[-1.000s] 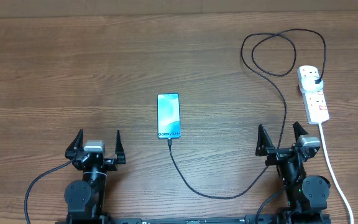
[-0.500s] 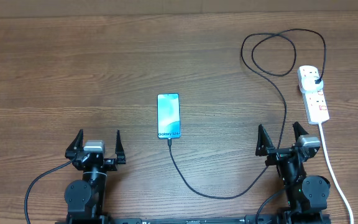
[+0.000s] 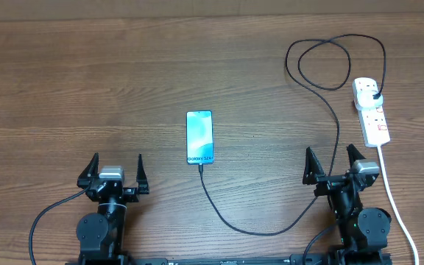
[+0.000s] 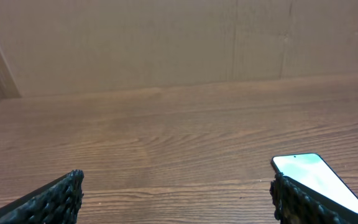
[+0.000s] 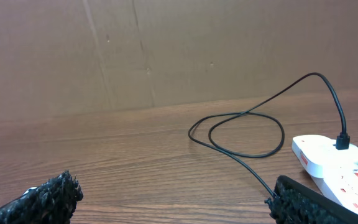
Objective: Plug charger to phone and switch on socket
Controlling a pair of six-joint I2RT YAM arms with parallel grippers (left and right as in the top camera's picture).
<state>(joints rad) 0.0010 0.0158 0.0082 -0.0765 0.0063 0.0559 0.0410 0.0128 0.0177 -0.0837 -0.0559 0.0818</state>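
Seen from overhead, the wooden table (image 3: 87, 73) fills the view. The left gripper (image 3: 117, 157) sits at 7 o'clock and the right gripper (image 3: 328, 149) at 5 o'clock. Both point toward 12, with jaws spread wide and nothing between them.

The charger (image 3: 230, 221) is the longest thing on the table. It sags toward 6 o'clock between the arms, rises past the right gripper and curls into a loop at 1 o'clock. From there it drops to its black plug (image 3: 376, 96).

The socket (image 3: 372, 110) lies at 3 o'clock, long side running 12 to 6. The plug sits in its 12 o'clock outlet, and its white cord (image 3: 392, 199) trails toward 5. The switch positions are too small to tell.

The phone (image 3: 199, 138) lies flat near the centre, screen lit. It is well apart from both grippers. The charger's tip meets its 6 o'clock edge.
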